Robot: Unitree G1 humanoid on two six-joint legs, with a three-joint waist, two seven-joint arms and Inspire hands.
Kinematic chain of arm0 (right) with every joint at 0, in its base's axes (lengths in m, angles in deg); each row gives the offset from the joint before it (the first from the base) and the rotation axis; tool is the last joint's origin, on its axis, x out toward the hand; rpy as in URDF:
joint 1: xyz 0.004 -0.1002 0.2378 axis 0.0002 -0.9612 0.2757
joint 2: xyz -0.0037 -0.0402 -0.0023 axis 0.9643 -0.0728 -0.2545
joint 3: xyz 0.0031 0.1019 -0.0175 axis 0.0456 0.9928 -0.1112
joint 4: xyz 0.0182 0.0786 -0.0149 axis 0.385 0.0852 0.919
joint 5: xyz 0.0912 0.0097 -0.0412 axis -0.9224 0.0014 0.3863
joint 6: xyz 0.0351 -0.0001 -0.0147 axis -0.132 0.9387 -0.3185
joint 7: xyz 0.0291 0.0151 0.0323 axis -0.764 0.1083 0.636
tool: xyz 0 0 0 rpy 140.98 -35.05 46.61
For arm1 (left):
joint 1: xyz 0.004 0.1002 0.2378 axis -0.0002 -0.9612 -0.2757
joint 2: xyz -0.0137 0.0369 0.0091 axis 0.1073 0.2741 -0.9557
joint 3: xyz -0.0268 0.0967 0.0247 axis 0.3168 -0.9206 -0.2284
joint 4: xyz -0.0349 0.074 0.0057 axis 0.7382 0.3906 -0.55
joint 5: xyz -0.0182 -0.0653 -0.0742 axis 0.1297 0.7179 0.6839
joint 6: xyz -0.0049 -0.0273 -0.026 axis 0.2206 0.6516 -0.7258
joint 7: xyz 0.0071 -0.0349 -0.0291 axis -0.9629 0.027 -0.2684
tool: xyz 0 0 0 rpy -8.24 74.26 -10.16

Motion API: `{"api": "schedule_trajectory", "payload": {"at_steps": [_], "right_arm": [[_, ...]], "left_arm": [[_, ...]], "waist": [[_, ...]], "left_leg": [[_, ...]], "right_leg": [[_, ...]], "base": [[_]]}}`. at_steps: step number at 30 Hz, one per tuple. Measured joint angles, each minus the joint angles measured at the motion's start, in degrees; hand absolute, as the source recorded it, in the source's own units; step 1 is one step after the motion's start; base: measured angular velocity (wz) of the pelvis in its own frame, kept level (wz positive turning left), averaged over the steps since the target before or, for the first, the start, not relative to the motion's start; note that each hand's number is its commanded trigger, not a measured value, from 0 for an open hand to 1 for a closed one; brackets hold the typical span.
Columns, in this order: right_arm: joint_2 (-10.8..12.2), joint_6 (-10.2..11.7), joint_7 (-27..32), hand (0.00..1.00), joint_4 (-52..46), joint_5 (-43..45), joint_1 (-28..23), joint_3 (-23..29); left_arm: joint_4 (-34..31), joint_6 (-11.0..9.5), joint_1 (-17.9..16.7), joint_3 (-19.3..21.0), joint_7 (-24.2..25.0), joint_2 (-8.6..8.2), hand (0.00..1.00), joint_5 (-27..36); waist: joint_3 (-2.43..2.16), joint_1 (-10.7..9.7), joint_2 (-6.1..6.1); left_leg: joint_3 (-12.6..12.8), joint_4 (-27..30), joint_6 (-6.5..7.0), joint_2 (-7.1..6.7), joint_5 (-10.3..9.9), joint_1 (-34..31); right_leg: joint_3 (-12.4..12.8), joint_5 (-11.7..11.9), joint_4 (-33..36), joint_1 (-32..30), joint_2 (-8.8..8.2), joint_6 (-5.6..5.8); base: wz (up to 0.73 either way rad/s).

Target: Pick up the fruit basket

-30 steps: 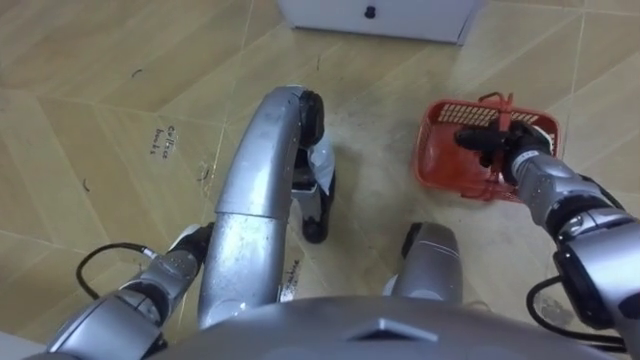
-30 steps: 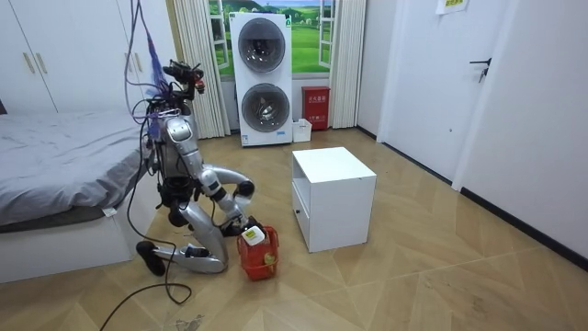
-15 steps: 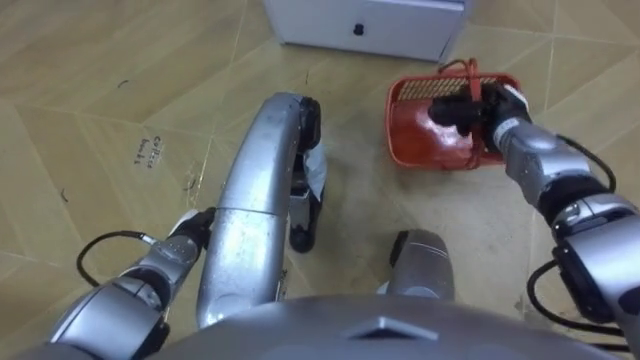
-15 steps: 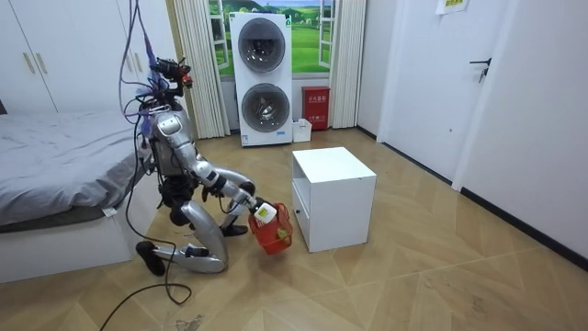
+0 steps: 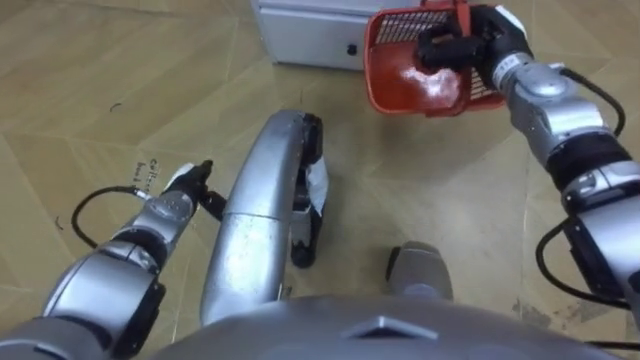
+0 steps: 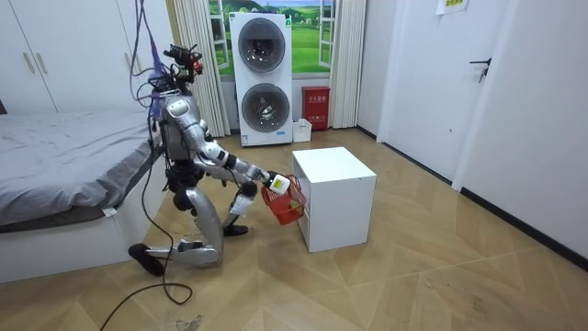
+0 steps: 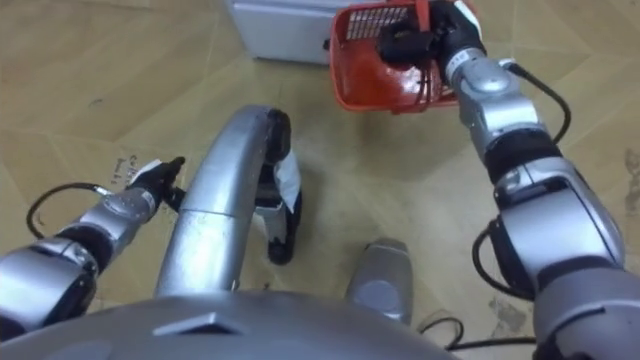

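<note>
Where the right arm reaches to the top of the left eye view, the right hand (image 5: pixel 470 45) has its dark fingers curled tight round the upright handle of the red fruit basket (image 5: pixel 392 88). The basket hangs from that grip, its mesh body spreading to the hand's left and just below it. A pale patch inside the basket under the fingers is only light shining off its red bottom. Just left of the hand and beyond the basket stands a white cabinet (image 5: pixel 305 35) with a small dark knob (image 5: pixel 352 50) on its front. The left hand (image 5: pixel 183 185) shows low on the opposite side, well apart from the basket, its fingers loosely straight and holding nothing above the wooden floor (image 5: pixel 120 70). The right eye view gives the same: the right hand clenched on the handle, the basket below and to its left, the cabinet front just beyond, the left hand slack and empty. In the room view the robot half-kneels beside a bed (image 6: pixel 55 165), one shin along the floor, and its right arm stretches toward the room view's right. The basket hangs tilted from the right hand, clear of the floor and just beside the cabinet's front, with stacked washing machines (image 6: pixel 262 78) well behind the hand.
</note>
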Motion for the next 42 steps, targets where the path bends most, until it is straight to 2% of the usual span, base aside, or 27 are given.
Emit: {"api": "schedule_trajectory", "payload": {"at_steps": [2,6,8,11,13,14,16,17,19,20,22,23,25,26,27,28,29,30,31,32,33,34,35,36,37,40,42], "right_arm": [[0.0,-0.04,-0.73,1.0,-2.29,-0.17,0.01,0.0],[-0.09,-0.8,-0.82,1.0,-8.17,2.14,1.38,0.1],[-0.12,-1.18,-0.91,1.0,-11.42,3.86,1.24,0.14],[-0.11,-1.89,-1.65,1.0,-16.51,5.05,0.23,0.67],[-0.14,-1.92,-3.47,1.0,-18.52,5.34,-1.36,1.03],[-0.07,-1.92,-3.84,1.0,-18.67,5.46,-1.74,1.32],[0.05,-1.92,-4.65,1.0,-20.75,6.12,-3.65,3.44],[0.08,-1.92,-4.95,1.0,-21.58,6.17,-4.03,3.94],[0.31,-1.91,-5.92,1.0,-24.74,6.29,-4.71,5.79],[0.34,-1.9,-6.01,1.0,-25.71,6.29,-5.31,6.52],[0.47,-1.74,-6.14,1.0,-27.97,6.35,-8.06,9.05],[0.47,-1.73,-6.05,1.0,-27.98,6.49,-8.15,9.07],[0.57,-1.71,-6.54,1.0,-28.12,7.17,-8.72,8.78],[0.57,-1.71,-6.65,1.0,-28.44,7.64,-9.18,8.68],[0.56,-1.71,-6.74,1.0,-28.87,8.12,-9.65,8.52],[0.57,-1.7,-6.39,1.0,-29.28,8.12,-9.7,8.49],[0.57,-1.61,-6.11,1.0,-29.38,8.11,-9.71,8.29],[0.63,-1.54,-5.06,1.0,-29.44,8.3,-9.93,7.5],[0.56,-1.61,-4.37,1.0,-29.88,8.59,-10.49,7.13],[0.42,-1.79,-4.11,1.0,-29.87,8.58,-10.89,7.08],[0.51,-2.12,-3.87,1.0,-29.86,8.27,-11.02,6.65],[0.56,-2.14,-4.18,1.0,-29.97,7.54,-11.03,6.66],[0.59,-2.13,-4.43,1.0,-30.07,7.24,-11.0,6.73],[1.04,-2.13,-4.84,1.0,-30.34,7.19,-11.0,6.71],[0.95,-2.11,-5.37,1.0,-31.31,6.85,-11.04,6.81],[0.87,-1.93,-5.62,1.0,-33.89,6.81,-11.06,7.02],[0.88,-1.8,-5.88,1.0,-34.9,6.8,-11.09,7.01]], "left_arm": [[-0.17,0.41,0.03,1.02,-0.04,0.11,0.0,0.07],[-2.54,0.86,-1.17,4.62,0.19,0.59,0.0,-0.04],[-3.92,1.54,-2.24,6.09,0.12,1.16,0.0,-0.18],[-4.95,2.2,-4.2,9.02,-0.07,1.88,0.0,-0.21],[-5.89,2.8,-6.11,9.89,0.22,2.23,0.0,-0.2],[-6.15,2.99,-6.64,10.12,0.52,2.3,0.0,-0.28],[-7.02,3.68,-9.12,12.26,1.02,2.51,0.0,-0.1],[-7.21,3.92,-9.83,12.39,1.04,2.66,0.0,-0.1],[-8.1,5.85,-11.84,12.5,1.19,3.13,0.0,-0.12],[-8.77,6.45,-12.18,12.51,1.22,3.17,0.0,-0.12],[-10.33,6.88,-12.32,12.12,1.13,3.19,0.0,-0.21],[-10.46,6.89,-12.13,11.97,0.95,3.27,0.0,-0.2],[-10.61,6.84,-12.25,11.95,-0.39,3.28,0.0,-0.72],[-10.61,6.7,-12.61,12.07,-0.7,3.31,0.0,-1.06],[-10.6,6.55,-13.7,12.13,-1.52,3.46,0.0,-1.3],[-10.43,6.42,-14.78,12.66,-2.18,3.41,0.0,-1.45],[-10.36,6.36,-15.29,13.03,-2.44,3.5,0.0,-1.4],[-10.35,6.27,-16.25,13.07,-3.09,3.91,0.0,-1.26],[-9.97,5.73,-16.64,13.42,-3.81,3.42,0.0,-1.74],[-9.99,5.6,-17.03,13.64,-4.2,2.79,0.0,-2.37],[-10.14,5.11,-18.07,13.6,-4.32,1.8,0.0,-2.89],[-10.51,4.82,-18.46,13.44,-4.19,1.18,0.0,-2.84],[-10.75,4.75,-18.71,13.43,-4.17,1.13,0.0,-2.83],[-10.67,4.77,-19.26,13.48,-4.29,1.17,0.0,-2.82],[-10.71,4.86,-19.8,13.5,-4.23,1.03,0.0,-2.86],[-10.7,4.84,-21.3,14.5,-4.2,1.13,0.0,-3.93],[-10.7,4.82,-21.99,14.83,-4.26,1.2,0.0,-5.54]], "waist": [[-0.02,0.22,0.02],[-0.18,0.36,-0.22],[-0.33,0.14,-0.48],[-1.06,-0.2,-1.66],[-1.24,-0.15,-1.89],[-1.25,-0.15,-1.89],[-1.47,0.08,-2.02],[-1.63,0.05,-2.05],[-1.89,-1.15,-2.0],[-2.01,-1.36,-2.09],[-2.8,-1.55,-2.92],[-2.89,-1.48,-3.05],[-2.88,0.87,-2.73],[-2.9,1.08,-2.5],[-2.76,0.91,-1.85],[-2.72,-0.29,-0.78],[-2.7,-0.79,-0.58],[-2.9,-1.59,-1.21],[-2.55,-1.57,-1.3],[-2.74,-1.26,-1.08],[-2.6,-1.05,-1.39],[-2.58,-1.19,-1.58],[-2.57,-1.03,-1.89],[-2.82,-0.6,-2.55],[-2.85,-0.23,-2.45],[-2.83,0.66,-2.33],[-2.84,0.83,-2.31]], "left_leg": [[0.29,-5.91,0.11,0.56,1.19,3.43],[1.45,-20.14,0.18,0.27,5.23,10.91],[1.69,-25.67,-0.1,0.13,6.74,14.39],[1.63,-33.39,-0.78,-0.23,8.88,19.72],[0.74,-38.03,-1.04,0.67,10.02,24.52],[0.23,-38.99,-1.02,0.81,10.29,25.76],[-1.54,-41.51,-1.12,1.62,10.84,30.19],[-1.56,-41.63,-1.0,1.82,10.93,30.87],[-1.22,-42.22,-0.33,2.58,11.38,33.62],[-1.26,-43.23,-0.33,2.41,11.38,34.62],[-1.59,-51.89,-0.7,1.06,11.61,40.74],[-1.88,-54.08,-1.07,0.75,11.83,42.34],[-6.58,-60.38,-3.13,0.16,13.02,47.77],[-8.38,-61.87,-3.76,0.21,13.38,49.28],[-12.45,-64.49,-5.15,0.65,14.2,52.29],[-15.34,-66.09,-6.09,1.94,14.74,54.04],[-16.42,-66.56,-6.55,2.68,15.01,54.66],[-16.0,-66.42,-7.08,3.71,15.08,55.39],[-11.54,-64.69,-9.35,5.72,13.75,55.6],[-8.74,-64.84,-9.52,7.4,13.46,56.13],[-6.24,-68.65,-10.49,7.4,14.11,57.44],[-3.81,-73.1,-10.36,6.96,15.55,57.99],[-3.4,-74.56,-9.1,6.71,17.34,58.3],[-3.48,-77.04,-9.37,6.71,19.09,59.89],[-3.34,-79.59,-9.32,6.6,20.27,62.05],[-3.63,-82.97,-9.04,6.31,21.14,64.75],[-4.03,-83.8,-8.91,5.99,21.22,65.49]], "right_leg": [[-0.86,0.06,-8.64,1.33,-0.43,0.14],[-2.52,1.39,-28.62,5.22,-2.31,2.21],[-3.79,2.8,-37.23,8.16,-2.85,2.58],[-5.14,7.0,-48.47,12.57,-2.58,2.8],[-5.66,13.25,-55.3,16.25,-0.6,2.31],[-5.87,14.98,-56.65,17.27,-0.12,2.16],[-6.28,21.56,-61.23,21.05,1.77,1.4],[-6.25,22.95,-62.28,21.79,2.2,1.32],[-6.21,29.04,-64.14,24.34,3.6,0.47],[-6.21,31.31,-63.92,24.54,3.78,0.52],[-6.26,42.74,-62.12,23.71,3.7,1.49],[-6.22,43.0,-60.64,22.7,3.56,1.41],[-6.97,31.98,-50.56,13.96,3.4,-0.07],[-7.43,29.78,-49.54,11.84,3.72,-0.13],[-8.61,25.78,-49.4,7.43,4.34,-0.25],[-9.98,23.01,-53.85,3.45,5.09,-0.45],[-10.2,22.65,-58.32,1.73,5.57,-0.62],[-10.69,24.02,-70.09,0.16,6.22,-1.29],[-11.8,27.64,-75.06,0.37,6.31,-2.89],[-13.35,27.79,-75.42,1.37,6.85,-3.3],[-13.87,28.15,-77.22,3.16,7.46,-3.92],[-14.02,28.7,-80.38,5.62,8.41,-4.58],[-14.02,28.86,-82.16,6.9,8.85,-4.64],[-14.39,29.46,-85.57,9.19,9.55,-4.8],[-14.68,30.95,-88.79,11.29,10.39,-4.46],[-15.34,33.26,-95.57,15.67,12.12,-3.62],[-16.01,33.89,-97.44,17.16,12.13,-3.17]], "base": [[-0.52],[-0.44],[-0.37],[-0.28],[-0.25],[-0.25],[-0.22],[-0.21],[0.03],[0.39],[0.5],[0.15],[-0.32],[-0.36],[-0.15],[-0.03],[0.15],[0.17],[0.12],[0.06],[0.17],[0.23],[0.24],[0.13],[0.08],[0.04],[0.18]]}}
